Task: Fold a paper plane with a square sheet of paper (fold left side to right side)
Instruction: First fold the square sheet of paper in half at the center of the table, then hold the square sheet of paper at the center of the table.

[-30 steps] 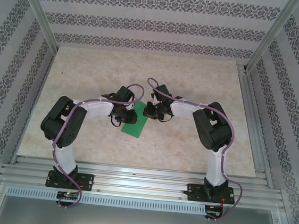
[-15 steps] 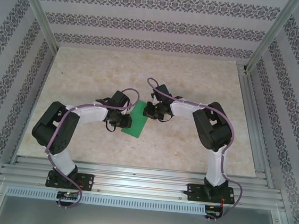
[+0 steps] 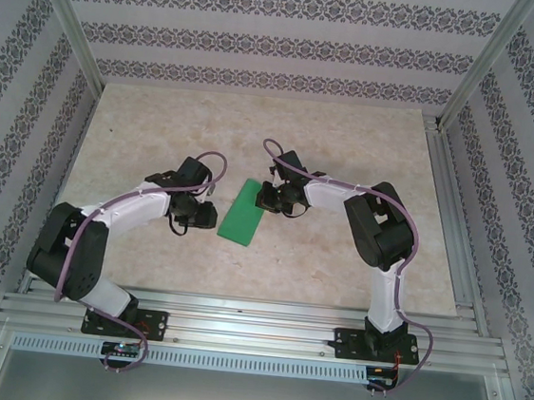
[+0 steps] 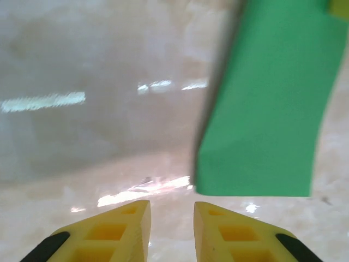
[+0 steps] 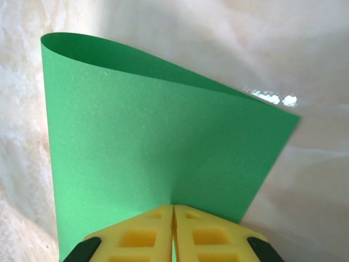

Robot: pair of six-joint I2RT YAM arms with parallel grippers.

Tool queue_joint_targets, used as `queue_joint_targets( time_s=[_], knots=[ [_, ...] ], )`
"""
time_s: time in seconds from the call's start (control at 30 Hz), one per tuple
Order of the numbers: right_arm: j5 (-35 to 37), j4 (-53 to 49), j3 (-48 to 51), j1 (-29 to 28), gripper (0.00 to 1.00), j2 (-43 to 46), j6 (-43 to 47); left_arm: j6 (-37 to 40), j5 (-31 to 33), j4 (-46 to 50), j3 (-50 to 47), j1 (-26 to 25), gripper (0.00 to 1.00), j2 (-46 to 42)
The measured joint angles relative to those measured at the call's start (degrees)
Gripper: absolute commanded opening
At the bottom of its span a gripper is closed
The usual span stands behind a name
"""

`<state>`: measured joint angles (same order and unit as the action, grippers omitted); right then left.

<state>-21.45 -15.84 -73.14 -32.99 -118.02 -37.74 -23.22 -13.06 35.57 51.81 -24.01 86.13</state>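
Note:
The square sheet of paper (image 3: 244,212) is bright green and lies doubled over as a narrow rectangle on the table's middle; no paper plane shape shows. In the right wrist view its upper layer (image 5: 152,136) bows up in a loose curve. My right gripper (image 3: 262,200) sits at the sheet's far right edge, its jaws (image 5: 173,210) shut on the paper. My left gripper (image 3: 210,216) is just left of the sheet, apart from it. Its yellow fingers (image 4: 172,210) stand a little open with bare table between them, and the paper's near corner (image 4: 267,109) lies ahead to the right.
The pale marbled tabletop (image 3: 159,131) stretches around the sheet on all sides. Patterned walls close it in, and aluminium rails (image 3: 254,328) run along the near edge by the arm bases.
My left arm has drawn back to the left, off the paper, leaving the sheet's left edge uncovered. The right gripper and the paper have stayed put.

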Motion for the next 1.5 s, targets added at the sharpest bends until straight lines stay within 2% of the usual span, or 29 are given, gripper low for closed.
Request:
queue_joint_targets(
  time_s=[0.1,0.2,0.43,0.63,1.07,1.27,1.5],
  knots=[
    [0.00,-0.02,0.00,0.00,0.09,0.00,-0.02,-0.33,-4.61,-1.84,2.29,0.00,0.19,0.37],
    [0.00,-0.11,-0.11,0.00,0.09,0.00,0.00,-1.01,-9.11,-4.74,4.09,-0.15,0.19,3.04],
    [0.22,-0.35,-0.24,0.00,0.09,-0.02,0.17,-2.27,-13.53,-9.68,4.83,-1.31,0.17,12.11],
    [0.37,-0.57,-0.35,0.00,0.09,-0.02,0.24,-2.86,-13.25,-11.67,4.79,-1.55,0.14,16.98],
    [0.70,-2.62,-0.48,0.15,0.16,2.54,0.37,-2.84,-12.79,-16.20,1.53,-1.55,0.14,15.87],
    [-0.04,0.02,-0.59,-0.26,0.12,5.95,-0.96,-2.84,-12.20,-16.26,1.46,-1.79,0.14,15.80],
    [-1.79,4.09,-2.38,-2.82,0.09,1.68,-4.57,-2.84,-11.06,-16.24,1.49,-2.38,0.14,15.65]
  ],
)
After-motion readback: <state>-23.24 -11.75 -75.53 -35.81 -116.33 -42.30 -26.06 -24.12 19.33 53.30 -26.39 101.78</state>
